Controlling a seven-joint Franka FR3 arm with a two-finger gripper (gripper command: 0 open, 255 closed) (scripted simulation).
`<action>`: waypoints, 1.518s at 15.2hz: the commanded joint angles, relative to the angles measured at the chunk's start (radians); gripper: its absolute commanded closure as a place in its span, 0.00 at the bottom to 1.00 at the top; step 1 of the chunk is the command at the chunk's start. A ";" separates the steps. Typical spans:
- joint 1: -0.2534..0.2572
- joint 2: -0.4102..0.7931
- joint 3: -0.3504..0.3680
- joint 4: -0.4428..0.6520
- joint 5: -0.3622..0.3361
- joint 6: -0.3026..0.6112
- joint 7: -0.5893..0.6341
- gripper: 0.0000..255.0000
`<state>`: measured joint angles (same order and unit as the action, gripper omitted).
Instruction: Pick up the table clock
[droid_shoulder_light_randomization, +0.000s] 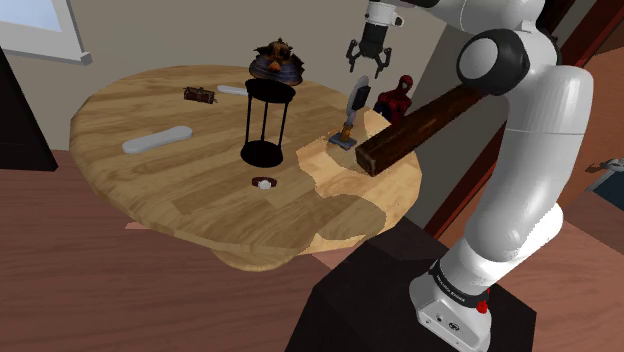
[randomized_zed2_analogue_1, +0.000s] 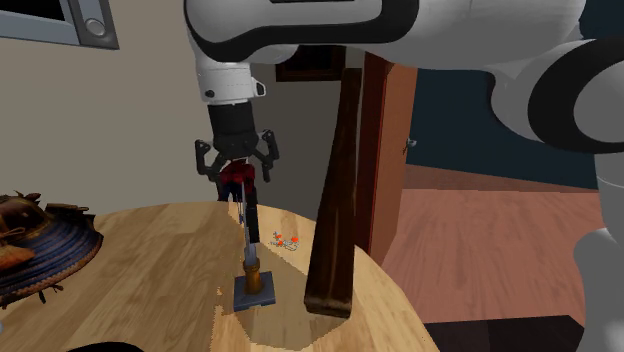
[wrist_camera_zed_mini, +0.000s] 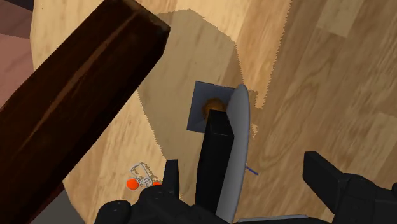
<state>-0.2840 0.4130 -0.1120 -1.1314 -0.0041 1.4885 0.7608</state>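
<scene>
Claw (droid_shoulder_light_randomization: 368, 62) is open, fingers (wrist_camera_zed_mini: 327, 178) spread wide. It hangs directly above the table clock (droid_shoulder_light_randomization: 351, 112), no contact visible. The clock stands upright on the bench (droid_shoulder_light_randomization: 180, 205), toward the shoulder view's right and close to the edge. It has a flat grey-blue square base and a short brown-orange round post. On top is a thin grey disc backed by a black rectangular slab. In the wrist view the disc is edge-on, between the fingers.

The bench is round, light wood with visible grain and plank pattern. A paler ragged-edged patch surrounds the clock.

Just beside the clock is a dark brown, glossy, square-section wooden beam (droid_shoulder_light_randomization: 418, 128). One end sits on the bench top and the rest leans upward. A tiny orange-and-white item (wrist_camera_zed_mini: 142, 178) lies near the beam's foot, too small to identify.

Further across the bench:
- black hourglass-shaped wire stand (droid_shoulder_light_randomization: 266, 122)
- flat grey rounded bar (droid_shoulder_light_randomization: 156, 141)
- dark ornate ornament (droid_shoulder_light_randomization: 277, 60)

A red-and-blue figure (droid_shoulder_light_randomization: 401, 95) sits beyond the clock.
</scene>
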 joint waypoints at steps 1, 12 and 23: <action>-0.009 0.025 -0.009 0.021 0.001 -0.002 0.019 0.00; -0.004 -0.006 -0.009 -0.117 -0.003 0.105 0.023 1.00; -0.007 0.011 -0.009 -0.036 -0.001 0.041 0.020 1.00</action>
<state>-0.2902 0.4190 -0.1210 -1.1893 -0.0055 1.5460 0.7820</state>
